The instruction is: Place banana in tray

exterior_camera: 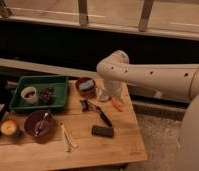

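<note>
Camera view: the banana (pixel 68 137) lies nearest on the tabletop (pixel 120 145), just beside the purple bowl (pixel 40 124). Your tool (pixel 95 110) hangs farther back, jaws apart and empty. Reaching low, you could knock that bowl or slip off the thin fruit, short of the far tray (pixel 59 87).

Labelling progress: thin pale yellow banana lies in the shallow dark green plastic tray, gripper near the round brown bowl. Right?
No: camera view shows the banana on the wooden table, outside the tray. The gripper is near the brown bowl, as stated.
</note>
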Robot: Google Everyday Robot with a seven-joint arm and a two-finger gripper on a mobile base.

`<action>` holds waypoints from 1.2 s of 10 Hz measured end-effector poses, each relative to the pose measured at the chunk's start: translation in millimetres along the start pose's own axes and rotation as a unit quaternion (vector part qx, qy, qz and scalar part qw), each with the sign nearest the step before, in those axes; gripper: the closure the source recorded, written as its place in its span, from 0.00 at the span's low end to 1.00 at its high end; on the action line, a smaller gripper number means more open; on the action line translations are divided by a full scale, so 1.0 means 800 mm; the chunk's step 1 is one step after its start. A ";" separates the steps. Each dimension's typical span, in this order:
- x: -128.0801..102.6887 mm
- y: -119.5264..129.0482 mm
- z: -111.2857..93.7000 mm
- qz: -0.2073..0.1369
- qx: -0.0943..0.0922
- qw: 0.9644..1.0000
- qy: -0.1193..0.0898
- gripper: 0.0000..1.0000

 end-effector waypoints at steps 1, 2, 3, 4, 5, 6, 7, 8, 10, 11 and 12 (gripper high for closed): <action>0.001 0.010 -0.001 -0.013 -0.005 1.000 -0.001 0.20; 0.003 0.024 -0.001 -0.031 -0.012 0.999 0.000 0.20; 0.005 0.036 -0.001 -0.046 -0.017 0.999 0.001 0.20; 0.007 0.053 0.003 -0.063 -0.022 0.998 0.004 0.20; 0.011 0.072 0.006 -0.079 -0.028 0.996 0.009 0.20; 0.019 0.096 0.013 -0.103 -0.033 0.994 0.016 0.20; 0.035 0.119 0.019 -0.135 -0.037 0.990 0.024 0.20; 0.053 0.134 0.021 -0.169 -0.049 0.984 0.027 0.20; 0.086 0.152 0.019 -0.234 -0.070 0.969 0.031 0.20; 0.091 0.156 0.018 -0.244 -0.073 0.966 0.031 0.20; 0.094 0.159 0.018 -0.249 -0.075 0.965 0.031 0.20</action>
